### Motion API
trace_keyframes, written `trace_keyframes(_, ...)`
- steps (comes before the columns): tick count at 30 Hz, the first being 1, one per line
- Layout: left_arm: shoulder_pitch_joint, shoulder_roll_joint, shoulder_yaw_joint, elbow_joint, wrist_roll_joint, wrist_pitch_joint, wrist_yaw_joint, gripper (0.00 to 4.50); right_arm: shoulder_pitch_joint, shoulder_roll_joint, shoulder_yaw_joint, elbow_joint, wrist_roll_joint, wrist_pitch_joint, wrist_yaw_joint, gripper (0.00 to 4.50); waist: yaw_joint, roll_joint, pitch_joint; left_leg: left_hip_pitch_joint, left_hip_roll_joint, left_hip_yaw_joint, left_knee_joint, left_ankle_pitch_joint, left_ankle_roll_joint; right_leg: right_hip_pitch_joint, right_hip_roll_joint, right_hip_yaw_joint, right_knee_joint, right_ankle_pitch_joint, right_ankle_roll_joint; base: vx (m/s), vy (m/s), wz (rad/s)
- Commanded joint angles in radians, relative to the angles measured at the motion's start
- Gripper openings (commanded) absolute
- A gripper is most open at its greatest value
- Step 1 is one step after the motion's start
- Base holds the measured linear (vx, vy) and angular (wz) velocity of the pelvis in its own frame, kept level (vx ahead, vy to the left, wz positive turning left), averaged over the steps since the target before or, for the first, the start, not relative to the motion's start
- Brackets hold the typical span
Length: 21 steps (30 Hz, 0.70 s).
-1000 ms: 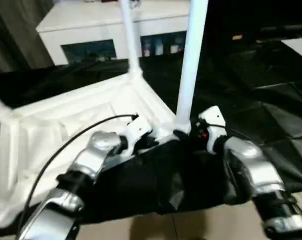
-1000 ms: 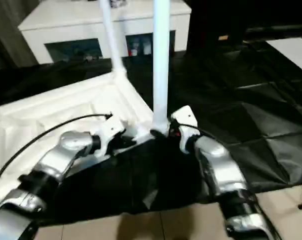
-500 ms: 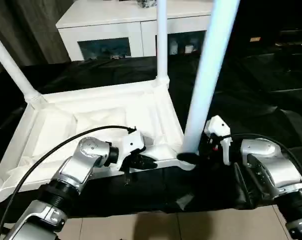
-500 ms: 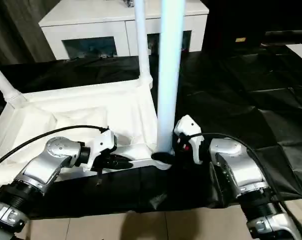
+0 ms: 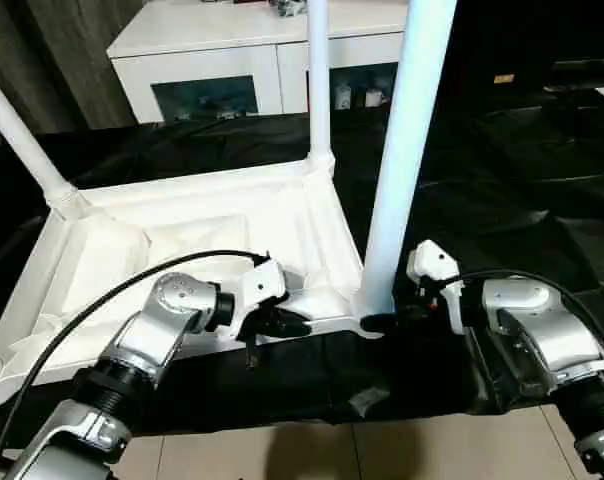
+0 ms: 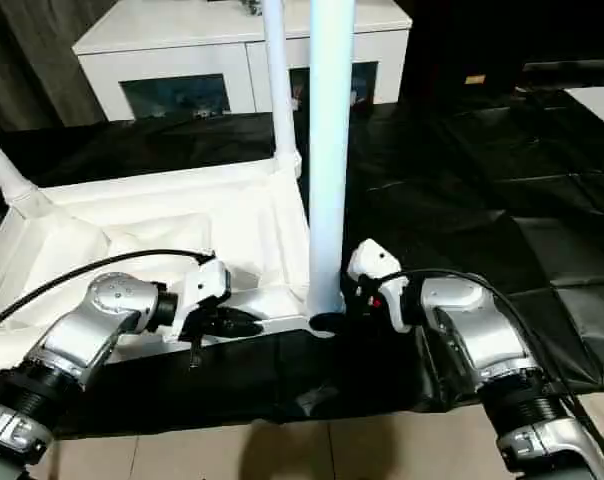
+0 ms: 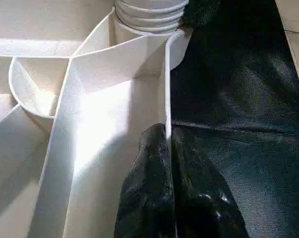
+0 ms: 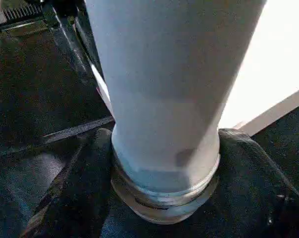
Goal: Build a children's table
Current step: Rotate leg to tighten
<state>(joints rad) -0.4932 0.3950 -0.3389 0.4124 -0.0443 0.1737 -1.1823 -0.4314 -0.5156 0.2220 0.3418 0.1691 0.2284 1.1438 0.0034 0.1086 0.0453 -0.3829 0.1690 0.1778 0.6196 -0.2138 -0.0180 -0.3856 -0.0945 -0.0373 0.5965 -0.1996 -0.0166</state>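
While its two black fingers clasped the base of the near leg (image 5: 402,170), the right gripper (image 5: 382,322) sat at the corner socket of the upturned tabletop (image 5: 182,240). The left gripper (image 7: 167,148) pinched the tabletop's thin near rim. The tabletop lay on black sheeting (image 5: 522,180), a white cabinet (image 5: 232,60) behind it.

Indoor room with a domestic look, arranged as a work area for robot assembly. Upper left of the head view: a low white cabinet with glass doors (image 5: 252,70), small bottles visible behind the panes. Far upper left: grey folded curtain fabric (image 5: 72,50). Centre and right: crinkled black plastic sheeting (image 5: 522,190) spread over the work table. Bottom edge: beige floor tiles with a grout line (image 5: 382,450).
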Motion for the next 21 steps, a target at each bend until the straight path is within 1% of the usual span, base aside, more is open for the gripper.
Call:
trace_keyframes(1, 0.005, 0.005, -0.003, -0.007, 0.001, 0.003, -0.003, 0.0, -0.016, 0.014, -0.019, -0.004, 0.036, -0.002, 0.014, 2.74, 0.004, -0.016, -0.072, 0.019, 0.054, -0.017, -0.069, -0.034, 0.147, 0.043, -0.046, 0.017, -0.038, 0.047, -0.286, 0.0, 0.0, 0.0)
trace_keyframes(3, 0.006, 0.003, -0.004, -0.008, -0.001, 0.006, -0.003, 0.0, -0.013, 0.017, -0.024, -0.008, 0.049, 0.004, 0.021, 2.71, 0.004, -0.016, -0.072, 0.019, 0.054, -0.016, -0.068, -0.03, 0.15, 0.043, -0.046, 0.017, -0.037, 0.047, -0.287, 0.0, 0.0, 0.0)
trace_keyframes(4, 0.006, 0.002, -0.003, -0.008, -0.001, 0.006, -0.002, 0.0, -0.01, 0.019, -0.024, -0.009, 0.05, 0.004, 0.02, 2.71, 0.004, -0.018, -0.072, 0.018, 0.054, -0.016, -0.068, -0.031, 0.15, 0.043, -0.045, 0.017, -0.038, 0.044, -0.287, 0.0, 0.0, 0.0)
trace_keyframes(7, 0.012, -0.002, -0.004, -0.001, 0.005, 0.0, 0.012, 0.0, 0.006, 0.04, -0.027, -0.008, 0.05, -0.002, -0.006, 2.69, 0.004, -0.017, -0.072, 0.019, 0.054, -0.016, -0.067, -0.032, 0.149, 0.042, -0.046, 0.017, -0.038, 0.038, -0.285, 0.0, 0.0, 0.0)
trace_keyframes(8, 0.011, -0.017, 0.001, 0.008, 0.009, 0.004, 0.041, 0.0, 0.01, 0.08, -0.049, 0.008, 0.042, -0.005, -0.09, 2.69, 0.002, -0.021, -0.072, 0.018, 0.054, -0.016, -0.068, -0.034, 0.148, 0.042, -0.045, 0.017, -0.038, 0.033, -0.283, 0.0, 0.0, 0.0)
trace_keyframes(10, 0.01, -0.024, 0.004, 0.011, 0.01, 0.006, 0.052, 0.0, 0.01, 0.095, -0.058, 0.017, 0.038, -0.005, -0.124, 2.68, -0.002, -0.017, -0.069, 0.017, 0.053, -0.016, -0.07, -0.046, 0.137, 0.04, -0.046, 0.018, -0.04, 0.007, -0.281, 0.0, 0.0, 0.0)
trace_keyframes(11, 0.004, -0.041, 0.01, 0.022, 0.011, 0.017, 0.079, 0.0, 0.007, 0.128, -0.078, 0.037, 0.031, -0.007, -0.191, 2.68, -0.006, -0.022, -0.068, 0.017, 0.053, -0.016, -0.072, -0.069, 0.124, 0.041, -0.045, 0.018, -0.043, -0.019, -0.276, 0.0, 0.0, 0.0)
trace_keyframes(12, 0.004, -0.041, 0.01, 0.022, 0.011, 0.017, 0.079, 0.0, 0.007, 0.128, -0.078, 0.037, 0.031, -0.007, -0.191, 2.68, -0.011, -0.02, -0.067, 0.018, 0.05, -0.015, -0.074, -0.088, 0.11, 0.039, -0.045, 0.018, -0.045, -0.042, -0.273, 0.0, 0.0, 0.0)
trace_keyframes(13, -0.007, -0.062, 0.017, 0.041, 0.017, 0.029, 0.119, 0.0, 0.005, 0.166, -0.097, 0.054, 0.026, -0.001, -0.267, 2.68, -0.012, -0.02, -0.068, 0.019, 0.05, -0.016, -0.074, -0.096, 0.103, 0.041, -0.045, 0.018, -0.046, -0.05, -0.27, 0.0, 0.0, 0.0)
trace_keyframes(14, -0.009, -0.067, 0.019, 0.045, 0.019, 0.032, 0.129, 0.0, 0.005, 0.175, -0.102, 0.059, 0.024, 0.001, -0.285, 2.68, -0.018, -0.018, -0.065, 0.019, 0.05, -0.015, -0.076, -0.109, 0.094, 0.037, -0.043, 0.019, -0.047, -0.061, -0.269, 0.0, 0.0, 0.0)
trace_keyframes(15, -0.028, -0.102, 0.029, 0.081, 0.031, 0.048, 0.197, 0.0, 0.006, 0.237, -0.126, 0.077, 0.016, 0.002, -0.4, 2.68, -0.021, -0.016, -0.065, 0.02, 0.05, -0.015, -0.076, -0.115, 0.088, 0.037, -0.044, 0.02, -0.049, -0.066, -0.267, 0.0, 0.0, 0.0)
trace_keyframes(16, -0.041, -0.125, 0.035, 0.105, 0.04, 0.058, 0.243, 0.0, 0.007, 0.278, -0.141, 0.088, 0.01, 0.003, -0.476, 2.68, -0.026, -0.015, -0.064, 0.02, 0.049, -0.016, -0.078, -0.121, 0.071, 0.035, -0.042, 0.02, -0.05, -0.07, -0.263, 0.0, 0.0, 0.0)
trace_keyframes(17, -0.059, -0.153, 0.037, 0.138, 0.055, 0.07, 0.295, 0.0, 0.003, 0.324, -0.152, 0.11, -0.004, 0.0, -0.567, 2.68, -0.029, -0.018, -0.066, 0.019, 0.048, -0.018, -0.079, -0.12, 0.06, 0.039, -0.043, 0.02, -0.049, -0.064, -0.259, 0.0, 0.0, 0.0)
trace_keyframes(18, -0.059, -0.153, 0.037, 0.138, 0.055, 0.07, 0.295, 0.0, 0.003, 0.324, -0.152, 0.11, -0.004, 0.0, -0.567, 2.68, -0.028, -0.017, -0.067, 0.02, 0.046, -0.017, -0.078, -0.121, 0.056, 0.038, -0.044, 0.02, -0.05, -0.06, -0.256, 0.0, 0.0, 0.0)
trace_keyframes(19, -0.077, -0.185, 0.04, 0.169, 0.069, 0.091, 0.356, 0.0, -0.005, 0.373, -0.165, 0.139, -0.023, -0.014, -0.672, 2.68, -0.027, -0.019, -0.068, 0.019, 0.046, -0.017, -0.078, -0.117, 0.054, 0.038, -0.045, 0.02, -0.049, -0.052, -0.257, 0.0, 0.0, 0.0)
trace_keyframes(20, -0.095, -0.216, 0.042, 0.195, 0.082, 0.117, 0.419, 0.0, -0.02, 0.419, -0.176, 0.176, -0.053, -0.025, -0.795, 2.68, -0.027, -0.019, -0.065, 0.019, 0.046, -0.017, -0.08, -0.116, 0.049, 0.034, -0.045, 0.021, -0.051, -0.058, -0.255, 0.0, 0.0, 0.0)
trace_keyframes(21, -0.108, -0.237, 0.045, 0.212, 0.091, 0.135, 0.461, 0.0, -0.032, 0.449, -0.183, 0.201, -0.075, -0.032, -0.878, 2.68, -0.027, -0.017, -0.065, 0.022, 0.045, -0.017, -0.083, -0.142, 0.036, 0.034, -0.045, 0.02, -0.055, -0.088, -0.25, 0.0, 0.0, 0.0)
